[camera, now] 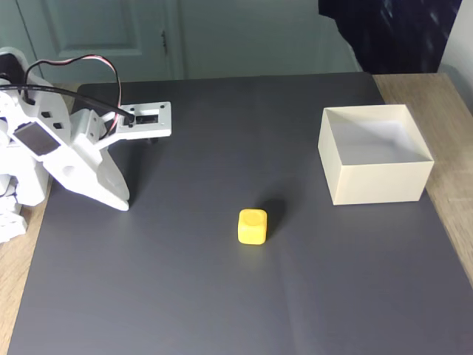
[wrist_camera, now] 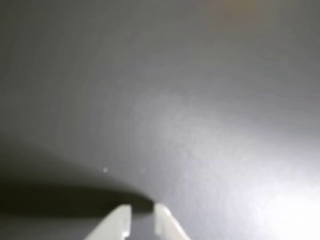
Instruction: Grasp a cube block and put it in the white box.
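Note:
The cube block (camera: 252, 225) is a small yellow cube lying near the middle of the dark grey mat in the fixed view, dimpled face up. The white box (camera: 377, 181) stands open-topped at the mat's right side, with nothing visible inside. At the far left my gripper (camera: 118, 201) points down, its tip at the mat and well apart from the cube. Seen from the wrist, the gripper (wrist_camera: 142, 220) has two white fingertips (wrist_camera: 120, 222) close together over bare mat. Only a narrow slit lies between them, with nothing in it.
The grey mat (camera: 185, 296) covers most of the wooden table (camera: 452, 96), which shows at the right and left edges. The arm's white base and cables (camera: 44, 140) fill the left side. A dark shape (camera: 392, 29) hangs at the back right.

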Controlling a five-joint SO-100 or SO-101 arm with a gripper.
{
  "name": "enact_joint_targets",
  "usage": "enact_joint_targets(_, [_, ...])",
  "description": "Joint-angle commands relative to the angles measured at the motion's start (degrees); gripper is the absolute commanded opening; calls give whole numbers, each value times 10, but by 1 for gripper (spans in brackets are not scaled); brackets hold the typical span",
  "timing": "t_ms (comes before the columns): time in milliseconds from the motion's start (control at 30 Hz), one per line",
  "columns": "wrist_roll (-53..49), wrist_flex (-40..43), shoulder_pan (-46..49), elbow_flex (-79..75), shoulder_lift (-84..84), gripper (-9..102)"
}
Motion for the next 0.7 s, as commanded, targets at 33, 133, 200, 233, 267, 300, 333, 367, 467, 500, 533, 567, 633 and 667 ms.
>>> enact_joint_targets(33, [-4, 6, -19, -2, 4, 5])
enact_joint_targets(133, [-1, 6, -19, -2, 4, 5])
enact_joint_targets(200, [2, 6, -25, -2, 4, 1])
enact_joint_targets(233, [3, 6, -31, -2, 4, 0])
enact_joint_targets(267, [4, 6, -38, -2, 4, 0])
enact_joint_targets(300, [4, 5, -47, -2, 4, 0])
enact_joint_targets(333, [6, 5, -49, -2, 4, 0])
enact_joint_targets(367, [13, 5, -49, -2, 4, 0])
enact_joint_targets(467, [18, 4, -52, -2, 4, 0])
enact_joint_targets(500, [18, 1, -54, -2, 4, 0])
enact_joint_targets(533, [19, -3, -54, -2, 4, 0])
enact_joint_targets(567, [23, -4, -53, -2, 4, 0])
enact_joint_targets(633, [36, -11, -56, -2, 4, 0])
enact_joint_targets(667, [38, -18, -59, -2, 4, 0])
